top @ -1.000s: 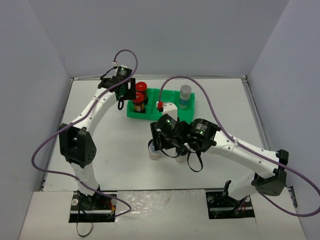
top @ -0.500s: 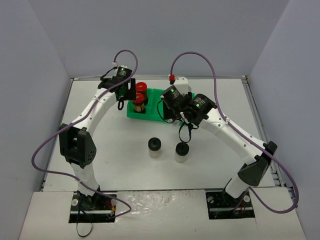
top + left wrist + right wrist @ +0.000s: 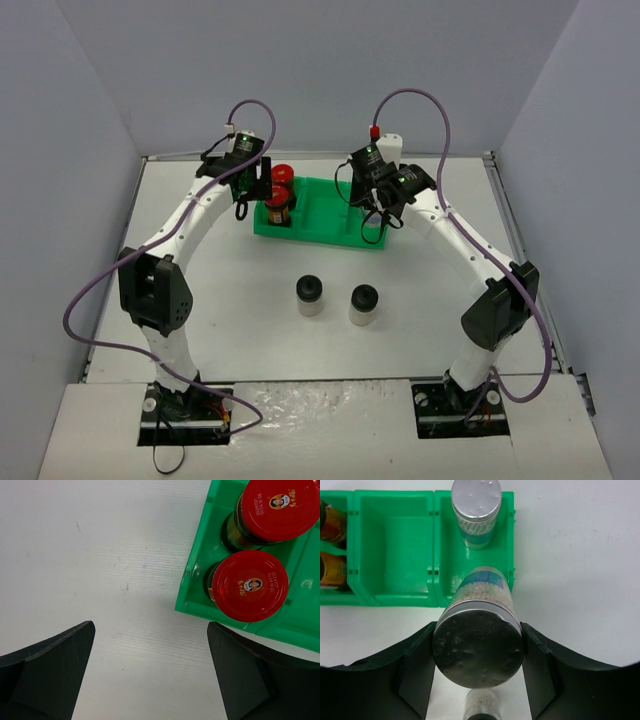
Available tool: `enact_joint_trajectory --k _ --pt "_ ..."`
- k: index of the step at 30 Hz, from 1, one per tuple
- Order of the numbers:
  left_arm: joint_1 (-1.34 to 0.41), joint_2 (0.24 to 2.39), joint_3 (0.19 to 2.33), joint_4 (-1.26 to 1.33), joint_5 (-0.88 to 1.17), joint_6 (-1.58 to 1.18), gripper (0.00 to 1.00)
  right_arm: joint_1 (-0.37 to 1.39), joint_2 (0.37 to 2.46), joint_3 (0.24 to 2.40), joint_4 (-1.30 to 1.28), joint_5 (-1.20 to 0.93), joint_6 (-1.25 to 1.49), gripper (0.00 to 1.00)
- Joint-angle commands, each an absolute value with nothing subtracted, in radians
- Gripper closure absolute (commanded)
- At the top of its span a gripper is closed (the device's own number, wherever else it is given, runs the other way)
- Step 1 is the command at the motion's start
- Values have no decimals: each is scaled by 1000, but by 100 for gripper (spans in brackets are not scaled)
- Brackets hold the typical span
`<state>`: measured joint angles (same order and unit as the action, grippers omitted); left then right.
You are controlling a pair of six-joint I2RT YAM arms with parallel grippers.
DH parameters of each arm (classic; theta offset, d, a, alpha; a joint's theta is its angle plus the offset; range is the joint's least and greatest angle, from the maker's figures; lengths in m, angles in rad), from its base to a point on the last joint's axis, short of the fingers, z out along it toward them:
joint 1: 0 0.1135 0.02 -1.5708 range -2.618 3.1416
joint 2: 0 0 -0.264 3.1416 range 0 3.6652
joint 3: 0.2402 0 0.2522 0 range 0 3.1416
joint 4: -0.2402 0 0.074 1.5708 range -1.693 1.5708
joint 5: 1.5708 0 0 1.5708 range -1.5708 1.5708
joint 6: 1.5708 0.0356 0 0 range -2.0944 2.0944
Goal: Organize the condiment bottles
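The left gripper (image 3: 150, 630) hung with its jaws wide apart and nothing between them, over bare white bench (image 3: 220, 300) just beside the left wall of the green three-compartment plastic tray (image 3: 318, 205). Two red-capped jars of dark brown sauce (image 3: 250, 585) stood one behind the other in the tray's left compartment; its middle compartment held nothing. Two black-capped pale jars (image 3: 310, 295) stood apart from each other on the bench, nearer the arms' bases and well clear of the tray.

At the tray's right end, the right gripper (image 3: 477, 630) was clamped on a silver-capped clear jar with a bluish label (image 3: 477, 652). The jar's long axis pointed away from the wrist and down toward the near half of the right compartment. Its twin (image 3: 476, 510) stood upright in the far half. The right arm alone was placed for the set-down, by the look of it.

A second earlier the right arm had been high over the two black-capped jars; it had since swung across to the tray. The left arm had not moved.
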<state>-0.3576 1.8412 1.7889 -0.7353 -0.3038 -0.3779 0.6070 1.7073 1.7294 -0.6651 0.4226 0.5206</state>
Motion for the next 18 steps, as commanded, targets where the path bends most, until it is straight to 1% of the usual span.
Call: enact_joint_trajectory --k 1,6,18 --pt "-347 1786 1838 -720 -310 -371 6 576 1737 1766 -548 428 480 100" --pt "-347 1786 1838 -721 -314 -371 6 559 1782 1750 -495 399 468 100" --pt "-343 1789 1836 -723 -319 -365 7 528 1827 1624 -378 368 479 100"
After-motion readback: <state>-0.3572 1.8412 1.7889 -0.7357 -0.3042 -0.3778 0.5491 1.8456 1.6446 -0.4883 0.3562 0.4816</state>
